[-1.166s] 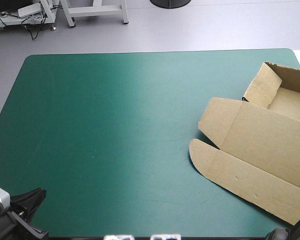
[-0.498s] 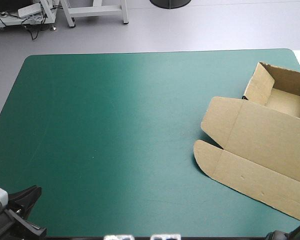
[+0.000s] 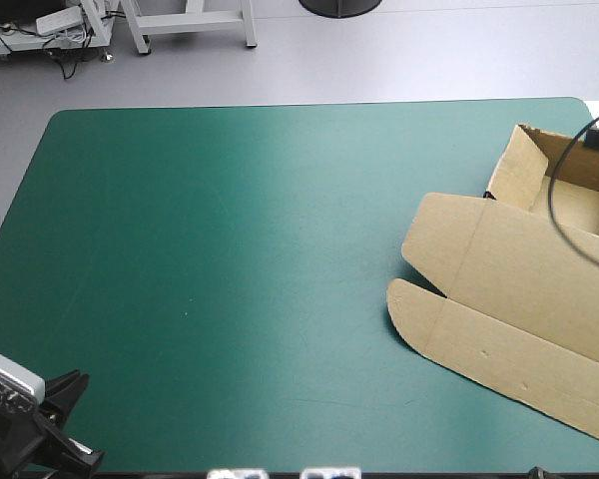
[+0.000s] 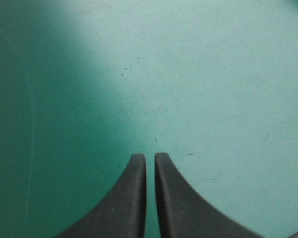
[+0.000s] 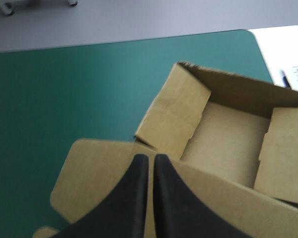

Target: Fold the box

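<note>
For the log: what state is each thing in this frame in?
box: open tray, walls raised, lid lying flat on the teal-green cover.
left gripper: shut, holding nothing, over bare cover.
right gripper: shut, holding nothing, above the box's lid.

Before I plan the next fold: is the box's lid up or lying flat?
Flat. The lid lies spread on the teal-green cover; tray walls stand raised beyond it.

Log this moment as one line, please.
box: open tray, lid flat | left gripper: shut, over teal-green cover | right gripper: shut, over lid
</note>
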You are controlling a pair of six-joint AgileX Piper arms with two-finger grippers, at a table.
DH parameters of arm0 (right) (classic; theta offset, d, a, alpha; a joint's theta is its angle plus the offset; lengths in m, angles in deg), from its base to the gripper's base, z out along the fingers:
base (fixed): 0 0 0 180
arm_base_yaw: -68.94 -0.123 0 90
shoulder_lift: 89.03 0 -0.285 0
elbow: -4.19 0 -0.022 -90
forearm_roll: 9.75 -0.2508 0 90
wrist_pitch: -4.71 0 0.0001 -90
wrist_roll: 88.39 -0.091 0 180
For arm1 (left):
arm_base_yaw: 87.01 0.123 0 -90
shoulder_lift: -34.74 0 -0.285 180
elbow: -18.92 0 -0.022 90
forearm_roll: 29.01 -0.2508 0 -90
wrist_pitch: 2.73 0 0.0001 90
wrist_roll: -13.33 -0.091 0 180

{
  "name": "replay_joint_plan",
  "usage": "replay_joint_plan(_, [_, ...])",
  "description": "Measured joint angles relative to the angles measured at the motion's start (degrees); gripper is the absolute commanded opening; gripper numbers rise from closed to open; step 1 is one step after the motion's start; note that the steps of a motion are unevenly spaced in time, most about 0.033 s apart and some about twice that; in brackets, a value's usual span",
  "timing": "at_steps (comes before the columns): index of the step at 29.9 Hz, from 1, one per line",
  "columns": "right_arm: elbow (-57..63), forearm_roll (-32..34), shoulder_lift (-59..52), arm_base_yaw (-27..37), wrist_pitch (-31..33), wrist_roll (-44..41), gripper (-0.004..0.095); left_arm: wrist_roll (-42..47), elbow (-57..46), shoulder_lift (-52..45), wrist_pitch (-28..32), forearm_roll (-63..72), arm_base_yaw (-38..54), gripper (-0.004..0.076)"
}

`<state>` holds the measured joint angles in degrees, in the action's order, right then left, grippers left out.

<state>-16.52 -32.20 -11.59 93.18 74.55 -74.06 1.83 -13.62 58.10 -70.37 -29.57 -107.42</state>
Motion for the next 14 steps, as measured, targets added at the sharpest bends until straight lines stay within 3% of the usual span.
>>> replay_joint_plan(5, [18.5,7.5,-14.4,-8.7,-2.2,-1.1,0.0023,-0.7,-4.5,-0.1,4.0,2.6,0.0,0.0041])
replay_joint_plan(14, [52.1,9.8,-39.9,-9.9,-8.6,-2.0,0.0023,-6.2,-14.4,-6.3,10.1,7.7,0.0,0.0041])
